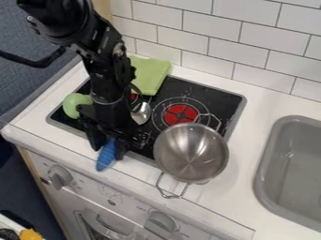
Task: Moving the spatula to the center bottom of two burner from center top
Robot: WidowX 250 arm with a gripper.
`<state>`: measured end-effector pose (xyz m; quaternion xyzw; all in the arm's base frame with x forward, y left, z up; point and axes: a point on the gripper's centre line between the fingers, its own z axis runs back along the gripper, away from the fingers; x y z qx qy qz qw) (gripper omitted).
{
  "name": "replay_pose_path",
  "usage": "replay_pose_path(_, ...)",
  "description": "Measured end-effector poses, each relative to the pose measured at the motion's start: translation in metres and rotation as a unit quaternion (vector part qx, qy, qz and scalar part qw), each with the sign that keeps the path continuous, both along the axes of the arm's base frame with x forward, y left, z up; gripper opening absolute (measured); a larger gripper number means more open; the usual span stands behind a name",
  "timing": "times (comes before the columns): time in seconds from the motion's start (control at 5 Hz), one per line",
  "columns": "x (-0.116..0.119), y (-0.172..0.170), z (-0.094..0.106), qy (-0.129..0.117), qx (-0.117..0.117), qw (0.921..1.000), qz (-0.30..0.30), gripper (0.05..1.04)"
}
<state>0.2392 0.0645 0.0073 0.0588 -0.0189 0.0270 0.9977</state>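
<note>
In the camera view, the black arm comes in from the upper left of the frame and its gripper hangs over the left part of the dark stovetop, down toward its front edge. The two fingers stand apart, moderately open, with the blue handle of the spatula between them; whether they press on it, I cannot tell. The handle slants down toward the lower left, its end reaching past the stovetop's front edge over the white counter. A shiny metal head shows just right of the gripper, left of the centre of the frame; the arm hides what lies between, so I cannot tell whether it joins the blue handle.

A steel pot with wire handles sits right of the gripper, tilted, over the stovetop's front right part and partly over the counter. Behind it is a red-centred burner. A green cloth lies over the back edge of the stovetop, upper left of centre, and a rounded green thing sits at the stovetop's left side, beside the arm. The grey sink is at the right edge of the frame, the white tiled wall runs across the top, and knobs line the front panel below.
</note>
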Motion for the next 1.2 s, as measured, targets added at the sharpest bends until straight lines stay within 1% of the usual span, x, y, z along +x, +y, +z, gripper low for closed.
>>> replay_pose_path(0.2,-0.002,-0.004,0.001,-0.001,0.004,1.0,-0.004,0.989)
replay_pose_path(0.4,-0.004,-0.01,0.014,-0.02,0.0,0.9996,-0.018,0.999)
replay_pose_path(0.6,-0.005,-0.014,0.027,-0.036,-0.013,0.9989,-0.027,0.999)
replay_pose_path(0.8,-0.009,-0.018,0.027,-0.021,-0.031,0.9985,-0.041,0.999)
replay_pose_path(1.0,-0.006,-0.022,0.039,-0.025,-0.049,0.997,-0.055,0.999)
replay_pose_path(1.2,-0.005,-0.021,0.042,-0.025,-0.045,0.9967,-0.063,0.999)
